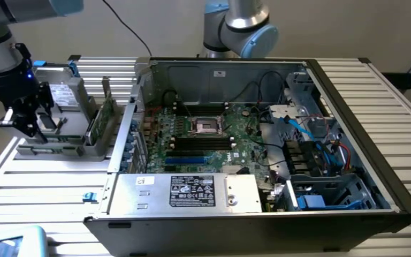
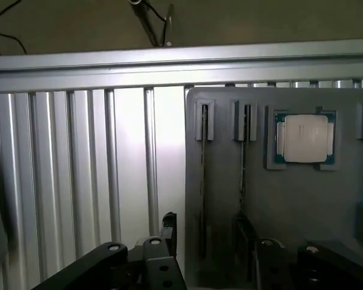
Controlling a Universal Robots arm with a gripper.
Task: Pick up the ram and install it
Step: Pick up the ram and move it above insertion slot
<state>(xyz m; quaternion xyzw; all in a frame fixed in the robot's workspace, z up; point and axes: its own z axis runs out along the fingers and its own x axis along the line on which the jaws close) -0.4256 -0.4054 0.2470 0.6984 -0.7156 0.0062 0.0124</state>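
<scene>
Gripper: At the exterior view's left, the arm's gripper [image 1: 27,128] hangs over the left end of a grey holder [image 1: 55,150]. Its jaws are spread wide and nothing is held.

Holder: It rests on the slatted metal surface [image 1: 41,184], just beside the open computer case [image 1: 227,62].

Ram: In the wrist view the ram [image 2: 202,181] stands on edge in a narrow groove of the holder, close to the holder's rim. A second thin stick stands in its own groove alongside it.

Look: Seen edge-on, it is only a long, dark, very thin line running the length of its groove. Its faces, chips and label cannot be made out from here.

Neighbour: A square silver processor chip [image 2: 304,138] lies in its own recess, near the two grooves but apart from them.

Handling: The stick is probably light and stiff, but thin and easily damaged. A pinch across its flat faces along the exposed top edge looks safest, keeping clear of the contact edge seated in the groove. With so narrow a target, a skewed grip could tilt it.

Case: In the exterior view's middle, the green motherboard [image 1: 245,142] lies inside the case. Its long black slots [image 1: 202,142] lie open just near of the processor socket.
</scene>
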